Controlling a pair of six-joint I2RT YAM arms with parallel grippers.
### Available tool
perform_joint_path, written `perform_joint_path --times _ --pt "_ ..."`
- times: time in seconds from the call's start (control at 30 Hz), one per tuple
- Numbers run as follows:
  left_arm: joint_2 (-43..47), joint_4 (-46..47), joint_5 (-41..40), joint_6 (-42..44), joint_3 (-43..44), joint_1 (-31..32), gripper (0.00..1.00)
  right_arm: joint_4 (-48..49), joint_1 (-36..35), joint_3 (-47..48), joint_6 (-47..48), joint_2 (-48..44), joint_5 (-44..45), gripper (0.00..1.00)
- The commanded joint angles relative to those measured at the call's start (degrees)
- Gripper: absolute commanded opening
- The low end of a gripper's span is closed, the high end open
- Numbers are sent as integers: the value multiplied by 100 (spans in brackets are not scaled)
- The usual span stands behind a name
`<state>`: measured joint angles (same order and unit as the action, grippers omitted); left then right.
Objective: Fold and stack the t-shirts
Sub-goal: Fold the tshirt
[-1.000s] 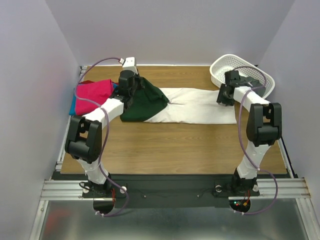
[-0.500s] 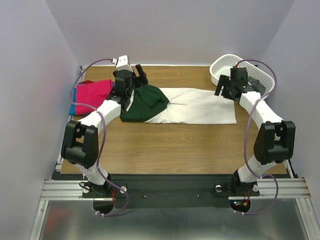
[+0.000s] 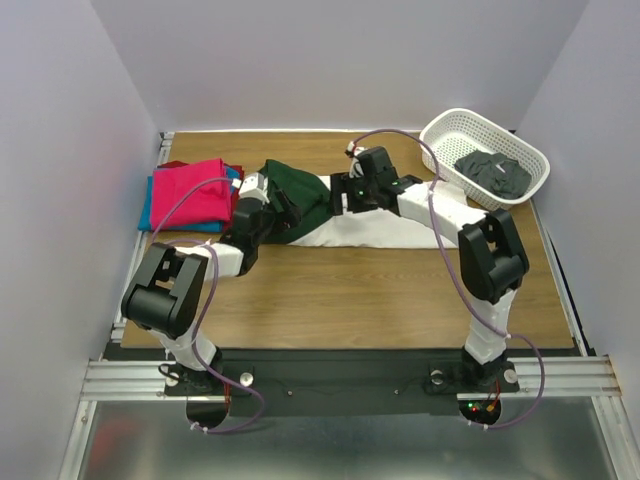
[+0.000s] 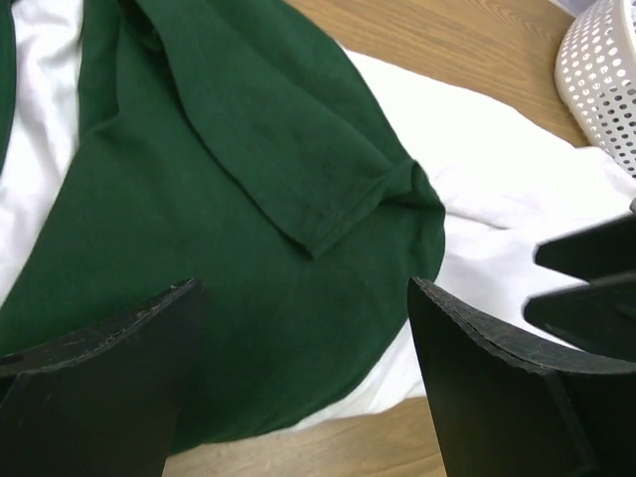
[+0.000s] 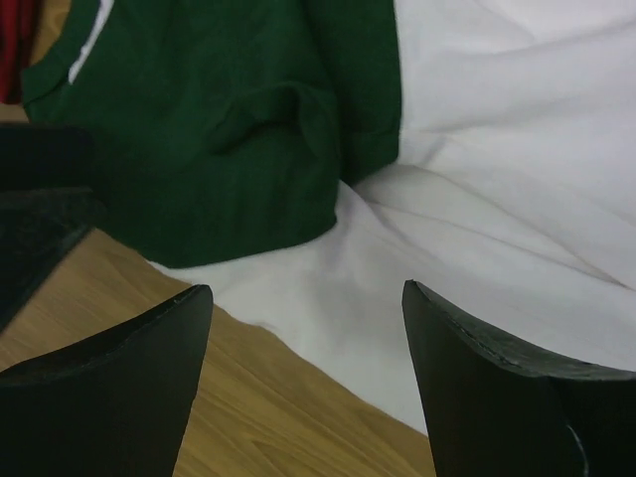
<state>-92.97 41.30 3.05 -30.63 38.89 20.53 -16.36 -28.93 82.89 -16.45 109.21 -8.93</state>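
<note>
A white t-shirt point(image 3: 405, 228) with dark green sleeves point(image 3: 305, 188) lies flat across the back of the table. Its print is hidden. My left gripper point(image 3: 278, 207) hovers open over the green sleeve point(image 4: 248, 199), near the cloth's front edge, with nothing between its fingers point(image 4: 119, 368). My right gripper point(image 3: 346, 194) is open too, just above the white body point(image 5: 467, 179) beside the sleeve point(image 5: 219, 119), and holds nothing. The two grippers face each other closely. At the far left lies a stack of folded t-shirts point(image 3: 188, 190), magenta on top of blue and red.
A white lattice basket point(image 3: 450, 135) stands at the back right with a dark grey cloth point(image 3: 493, 172) inside; its wall point(image 4: 606, 79) shows in the left wrist view. Bare wooden table point(image 3: 350, 290) runs along the front. Grey walls close in three sides.
Both grippers have opened. The right arm swung left from beside the basket to the shirt's green sleeve. The left gripper drew back toward the sleeve's front edge.
</note>
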Motion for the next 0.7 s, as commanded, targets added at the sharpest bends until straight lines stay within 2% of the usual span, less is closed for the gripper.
perform_joint_path --times 0.0,0.4,0.67 --pt "33 1230 135 -329 -547 12 94 441 -201 605 -245 372 -426 82" --pt "191 1995 -15 -478 -1893 38 94 441 -851 1290 -298 1058 -311 79" --pt "226 2260 47 -628 -2315 275 93 449 -1054 1388 -412 1304 -206 78"
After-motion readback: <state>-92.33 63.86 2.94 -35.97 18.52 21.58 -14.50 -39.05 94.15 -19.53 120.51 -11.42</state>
